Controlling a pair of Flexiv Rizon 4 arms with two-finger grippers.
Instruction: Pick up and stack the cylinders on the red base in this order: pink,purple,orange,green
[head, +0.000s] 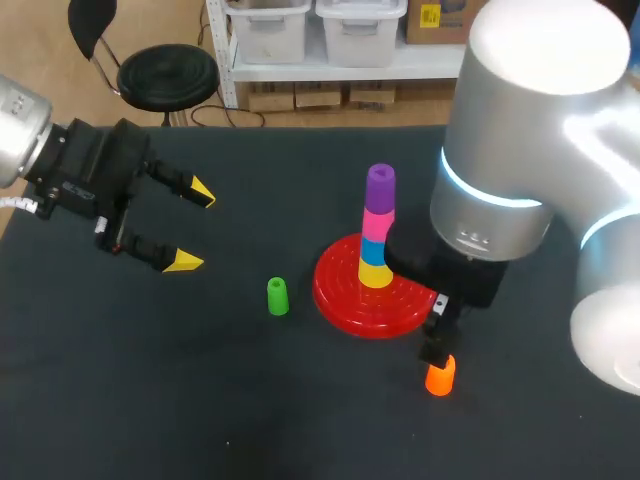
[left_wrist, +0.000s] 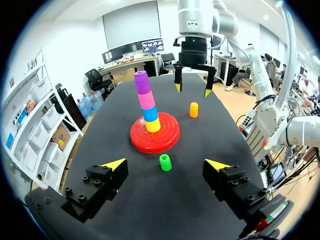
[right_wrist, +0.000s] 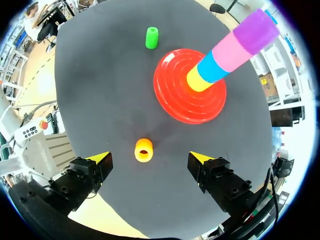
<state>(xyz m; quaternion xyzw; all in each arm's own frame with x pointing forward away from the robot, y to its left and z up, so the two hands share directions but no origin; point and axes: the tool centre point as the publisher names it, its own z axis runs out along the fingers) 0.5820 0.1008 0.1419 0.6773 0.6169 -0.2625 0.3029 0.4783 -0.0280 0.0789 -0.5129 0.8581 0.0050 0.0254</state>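
A red base (head: 340, 290) (left_wrist: 172, 137) (right_wrist: 177, 102) carries an upright stack: yellow, blue, pink, with a purple cylinder (head: 380, 184) (left_wrist: 141, 81) (right_wrist: 255, 31) on top. An orange cylinder (head: 440, 375) (left_wrist: 193, 109) (right_wrist: 143, 150) stands near the table's front, right of the base. My right gripper (right_wrist: 151, 159) (left_wrist: 192, 90) hangs open just above it, the cylinder between and slightly ahead of its fingers, untouched. A green cylinder (head: 277, 296) (left_wrist: 165, 162) (right_wrist: 151, 37) stands left of the base. My left gripper (head: 193, 226) (left_wrist: 166, 164) is open and empty at the left, apart from everything.
The black table (head: 150, 400) has a bare surface around the pieces. My right arm's bulky body (head: 520, 150) rises over the table's right side, close beside the stack.
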